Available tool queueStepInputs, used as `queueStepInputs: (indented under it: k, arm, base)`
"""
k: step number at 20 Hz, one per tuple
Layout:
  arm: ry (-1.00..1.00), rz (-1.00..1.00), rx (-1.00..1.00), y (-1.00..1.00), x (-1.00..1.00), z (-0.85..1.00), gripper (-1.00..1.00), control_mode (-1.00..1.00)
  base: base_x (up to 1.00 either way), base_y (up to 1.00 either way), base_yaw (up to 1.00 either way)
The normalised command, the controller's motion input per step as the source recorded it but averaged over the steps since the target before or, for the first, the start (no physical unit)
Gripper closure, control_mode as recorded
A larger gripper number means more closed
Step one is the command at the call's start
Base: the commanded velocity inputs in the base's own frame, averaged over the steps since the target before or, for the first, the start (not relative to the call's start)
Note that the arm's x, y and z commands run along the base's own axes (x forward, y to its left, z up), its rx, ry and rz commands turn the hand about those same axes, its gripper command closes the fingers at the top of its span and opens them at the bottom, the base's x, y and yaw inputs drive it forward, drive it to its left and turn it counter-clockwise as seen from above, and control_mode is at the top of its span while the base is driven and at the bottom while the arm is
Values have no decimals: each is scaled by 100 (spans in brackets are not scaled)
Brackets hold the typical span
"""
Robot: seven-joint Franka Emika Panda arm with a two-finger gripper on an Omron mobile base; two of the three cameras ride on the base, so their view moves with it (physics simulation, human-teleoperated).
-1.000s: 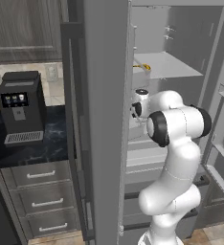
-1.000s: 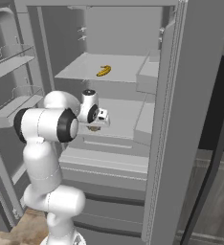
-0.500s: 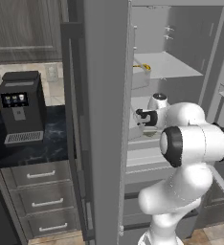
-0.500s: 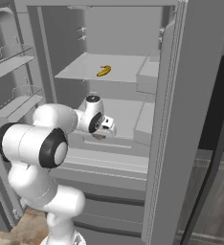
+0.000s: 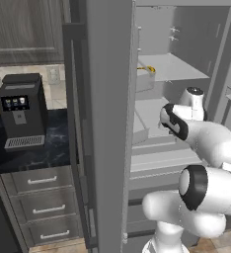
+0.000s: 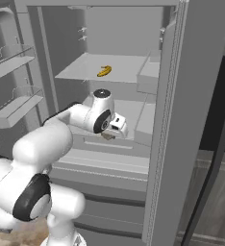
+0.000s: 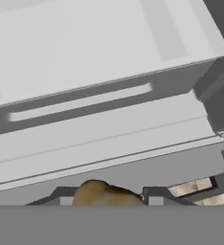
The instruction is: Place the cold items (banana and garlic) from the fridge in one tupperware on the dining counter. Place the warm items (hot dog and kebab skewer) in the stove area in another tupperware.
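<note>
The fridge [image 6: 168, 125] stands open, with the yellow banana [image 6: 104, 71] lying on its upper white shelf; the banana [image 5: 146, 69] also shows past the door edge in the left base view. My gripper [image 6: 109, 136] hangs in front of the middle shelf, low and close to the shelf's front lip. It is shut on a tan, rounded lump, the garlic [image 6: 106, 137]. In the hand view the garlic [image 7: 104, 194] sits between the two dark fingertips of the gripper [image 7: 108, 197], over the fridge's white drawers. The tupperware, hot dog and kebab skewer are out of view.
The open fridge door [image 5: 107, 128] stands close on the arm's left. Door racks [image 6: 16, 62] hang on the far left. A black coffee machine [image 5: 21, 111] stands on a dark worktop [image 5: 38, 154] over grey drawers [image 5: 41, 207]. White bins [image 6: 148, 77] sit on the right of the shelves.
The hand has come down and back from the middle shelf toward the shelf's front edge, and the elbow has swung low and outward. The banana has not moved.
</note>
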Motion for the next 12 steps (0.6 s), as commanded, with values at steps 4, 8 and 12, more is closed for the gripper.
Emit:
queueStepInputs:
  k: [4, 8, 12]
  arm:
    - [0, -3, 8, -17, -74, 93, 100, -100]
    - [0, -5, 5, 0, -77, 73, 100, -100]
    - [-1, -7, 1, 2, -79, 58, 100, -100]
  base:
    - [0, 0, 0]
    - [0, 0, 0]
    - [0, 0, 0]
